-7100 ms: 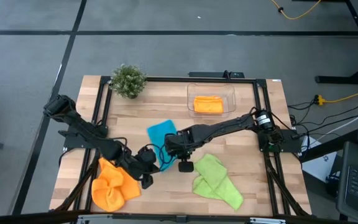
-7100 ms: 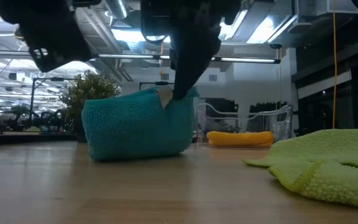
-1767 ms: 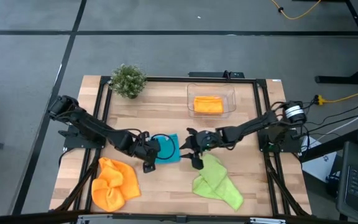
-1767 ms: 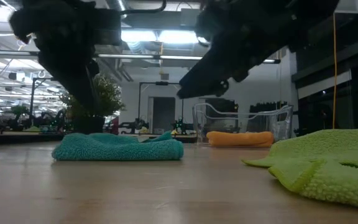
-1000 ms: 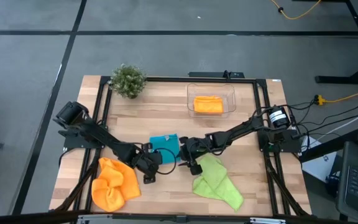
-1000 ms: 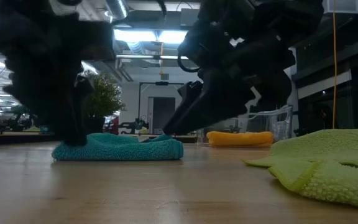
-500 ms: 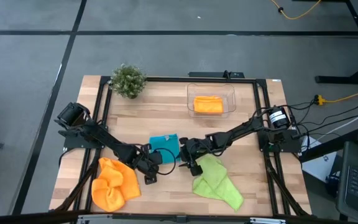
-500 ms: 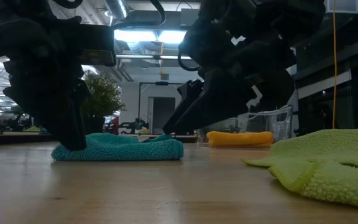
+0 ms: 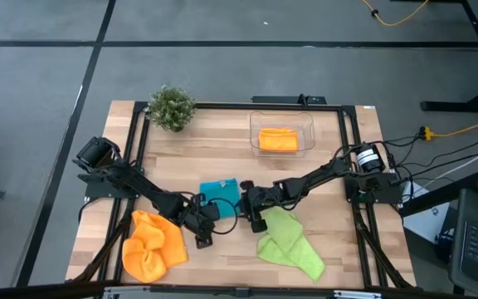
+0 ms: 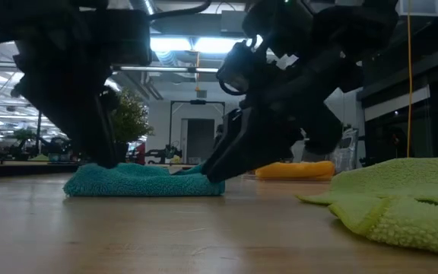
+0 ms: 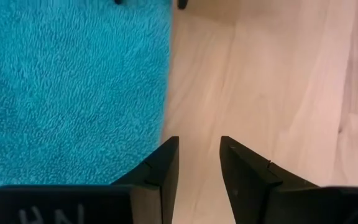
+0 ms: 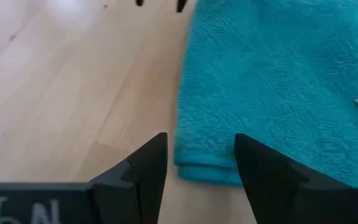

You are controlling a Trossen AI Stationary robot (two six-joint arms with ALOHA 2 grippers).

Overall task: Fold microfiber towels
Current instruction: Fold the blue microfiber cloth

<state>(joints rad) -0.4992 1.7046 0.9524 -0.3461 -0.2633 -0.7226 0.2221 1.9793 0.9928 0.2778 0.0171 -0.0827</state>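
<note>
On the wooden table [image 9: 322, 178], the folded teal towel [image 9: 219, 192] lies flat near the middle. The left gripper [image 11: 199, 163] and right gripper [image 12: 201, 160] flank its near edge, both parted and empty, seemingly just above the wood. 2 orange towels and 1 green lie elsewhere.
</note>
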